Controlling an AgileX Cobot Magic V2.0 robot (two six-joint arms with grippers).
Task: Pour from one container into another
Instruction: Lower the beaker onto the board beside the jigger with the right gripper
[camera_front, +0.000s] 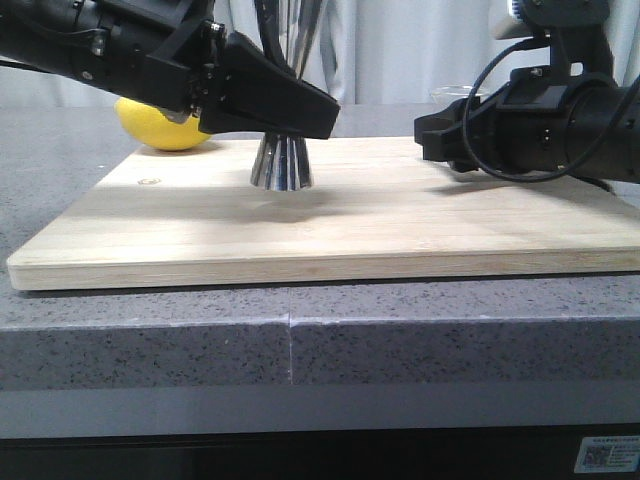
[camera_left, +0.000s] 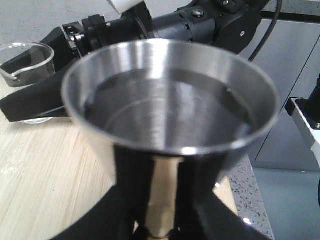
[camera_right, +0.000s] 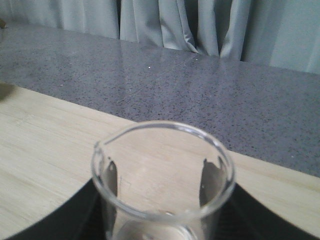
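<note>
A pale wooden board (camera_front: 330, 235) lies on a speckled grey counter (camera_front: 300, 340), filling the middle of the front view. Left of centre above the board is a shiny steel jigger (camera_front: 281, 164), its lower cone held in the air above the wood and its waist hidden behind the left gripper (camera_front: 290, 112), a black claw reaching in from the upper left of the frame. In the left wrist view the jigger (camera_left: 170, 115) fills the picture, its wide upper cup holding clear liquid, and the dark fingers (camera_left: 125, 175) close against its narrow gold-tinted waist at the bottom centre, so this claw is clamped on the jigger. A yellow lemon (camera_front: 160, 128) sits at the board's far left edge, behind the left arm. The right gripper (camera_front: 440, 140) enters from the right side of the front view, low over the board, well apart from the jigger. In the right wrist view a small clear glass beaker (camera_right: 162, 185) stands upright at the bottom centre, with dark fingers (camera_right: 85, 210) pressed on either side of its wall; this claw is clamped on the beaker. The beaker (camera_left: 27, 62) also shows at the upper left of the left wrist view. Grey curtains (camera_right: 200, 25) hang behind the counter.
</note>
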